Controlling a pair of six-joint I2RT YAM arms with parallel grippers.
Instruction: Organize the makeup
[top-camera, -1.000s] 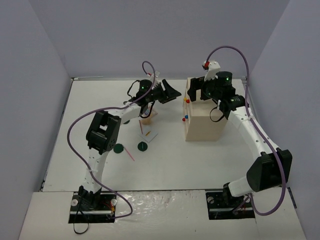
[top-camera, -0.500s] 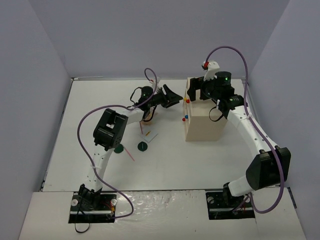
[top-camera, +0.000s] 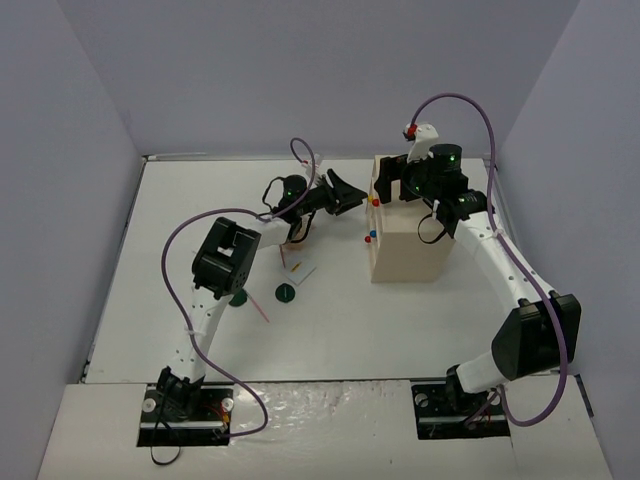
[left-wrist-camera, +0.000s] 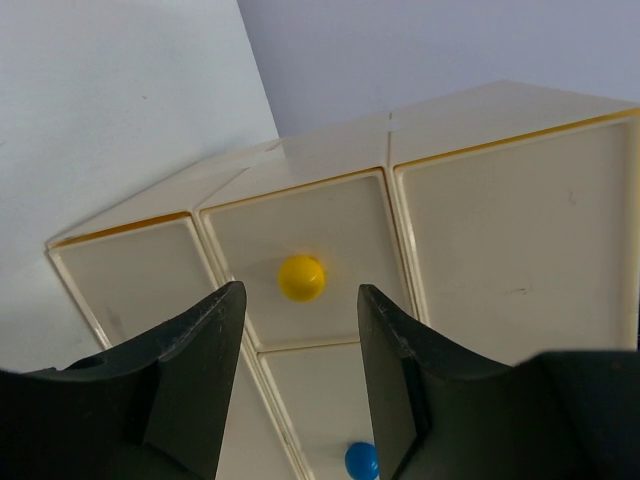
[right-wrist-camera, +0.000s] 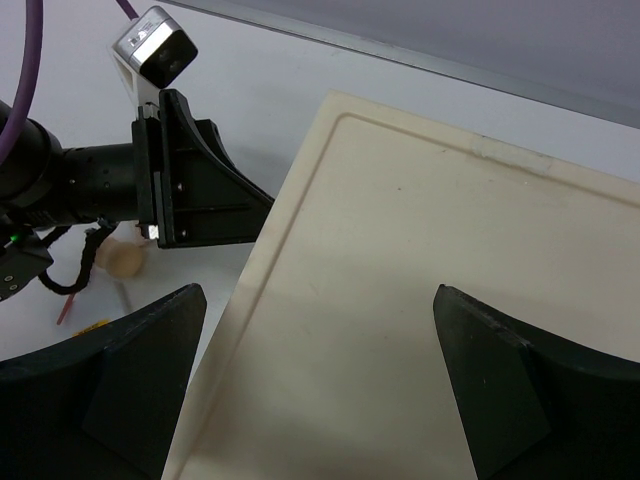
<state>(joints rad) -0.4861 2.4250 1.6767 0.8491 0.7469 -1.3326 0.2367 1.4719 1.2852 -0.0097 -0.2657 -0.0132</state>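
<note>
The makeup lies on the white table left of the drawer box: a dark green disc (top-camera: 285, 293), a second green disc (top-camera: 237, 297) partly under the left arm, a white card (top-camera: 301, 270) and a thin pink pencil (top-camera: 260, 310). A beige sponge (right-wrist-camera: 125, 261) shows beside the left arm. My left gripper (top-camera: 347, 192) is open and empty, facing the box front. In the left wrist view the left gripper (left-wrist-camera: 300, 293) frames the yellow knob (left-wrist-camera: 301, 277) without touching it. My right gripper (right-wrist-camera: 318, 290) is open wide and empty above the box top (right-wrist-camera: 450, 300).
The beige wooden drawer box (top-camera: 410, 240) stands right of centre with its drawers closed. A blue knob (left-wrist-camera: 360, 460) sits below the yellow one. Grey walls close in the table on three sides. The left arm's purple cable (top-camera: 190, 235) loops over the left half.
My left gripper has moved right, closer to the front of the drawer box, and its elbow has followed. The right arm has hardly moved.
</note>
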